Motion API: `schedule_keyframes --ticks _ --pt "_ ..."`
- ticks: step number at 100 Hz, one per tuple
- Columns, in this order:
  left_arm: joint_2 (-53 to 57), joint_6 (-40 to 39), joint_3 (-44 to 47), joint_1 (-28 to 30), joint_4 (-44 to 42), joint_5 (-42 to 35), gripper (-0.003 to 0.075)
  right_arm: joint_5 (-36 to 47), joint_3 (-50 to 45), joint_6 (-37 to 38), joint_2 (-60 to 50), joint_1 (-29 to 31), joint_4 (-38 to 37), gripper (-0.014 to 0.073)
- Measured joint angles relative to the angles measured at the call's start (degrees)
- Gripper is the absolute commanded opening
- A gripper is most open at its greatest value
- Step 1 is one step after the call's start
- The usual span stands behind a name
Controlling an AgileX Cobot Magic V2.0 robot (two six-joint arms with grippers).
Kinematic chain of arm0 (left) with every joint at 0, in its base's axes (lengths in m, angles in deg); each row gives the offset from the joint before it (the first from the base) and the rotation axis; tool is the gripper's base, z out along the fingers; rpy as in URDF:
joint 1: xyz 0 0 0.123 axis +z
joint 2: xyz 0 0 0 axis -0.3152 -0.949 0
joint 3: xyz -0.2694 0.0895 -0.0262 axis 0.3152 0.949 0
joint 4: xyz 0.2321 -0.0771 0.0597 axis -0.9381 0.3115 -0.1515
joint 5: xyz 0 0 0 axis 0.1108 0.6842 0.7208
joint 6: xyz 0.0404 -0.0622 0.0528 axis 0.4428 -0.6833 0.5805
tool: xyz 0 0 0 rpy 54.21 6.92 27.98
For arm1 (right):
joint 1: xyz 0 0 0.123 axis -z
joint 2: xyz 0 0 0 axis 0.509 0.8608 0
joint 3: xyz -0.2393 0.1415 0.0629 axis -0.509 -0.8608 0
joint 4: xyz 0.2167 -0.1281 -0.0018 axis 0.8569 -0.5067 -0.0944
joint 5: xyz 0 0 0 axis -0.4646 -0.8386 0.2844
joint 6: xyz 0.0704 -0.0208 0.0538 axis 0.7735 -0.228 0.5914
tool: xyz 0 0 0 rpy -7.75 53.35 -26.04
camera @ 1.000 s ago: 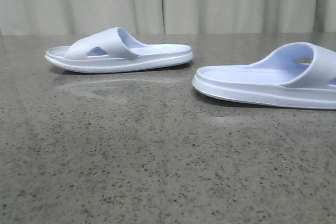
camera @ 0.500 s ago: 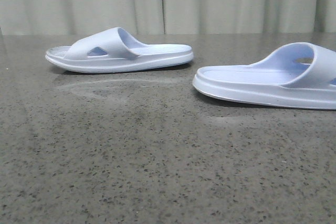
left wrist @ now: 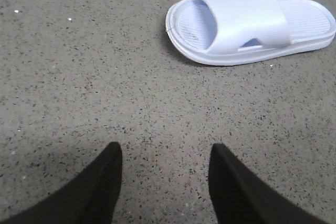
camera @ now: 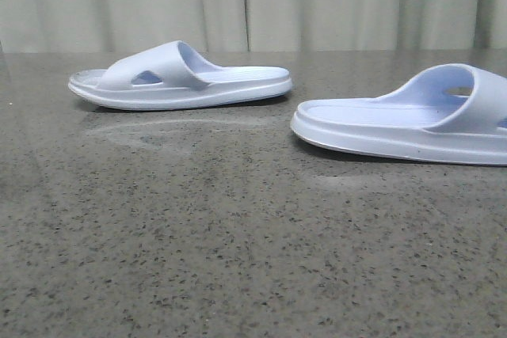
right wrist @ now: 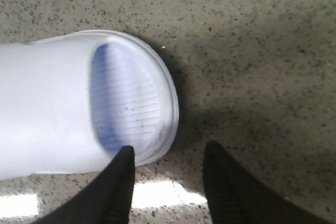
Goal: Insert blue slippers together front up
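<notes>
Front view shows bare speckled grey table nearest the robot, then the right-hand slipper a little farther out and cut by the frame edge, and farthest the left-hand slipper near the curtain. Both lie sole-down and well apart, heels turned toward each other, so neither is yet nested; I judge the arms are lining up for a first pick. Count: two slippers, two grippers, nothing else on the surface. Seen from its wrist camera, the left gripper hangs with fingers spread wide and nothing between them, its slipper lying well ahead of it. On the right wrist camera the right gripper is likewise spread and empty, one fingertip overlapping the toe rim of its slipper, probably to straddle that edge.
</notes>
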Motion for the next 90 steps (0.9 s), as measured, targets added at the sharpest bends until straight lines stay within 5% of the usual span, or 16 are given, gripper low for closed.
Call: schedule_keyframes --ticks 25,67,90 --pt "-3.6 4.3 0.0 0.0 3.1 -1.2 0.0332 -0.9 0.0 -10.7 6.6 6.9 12.1 0.0256" --pt "-6.4 7.4 0.0 0.0 6.4 -3.1 0.0332 -6.1 1.1 -22.9 18.1 9.7 26.1 0.0248" --pt "-9.3 8.0 -2.3 0.0 7.8 -2.5 0.0331 -7.2 1.4 -24.4 20.6 9.8 28.0 -0.0105"
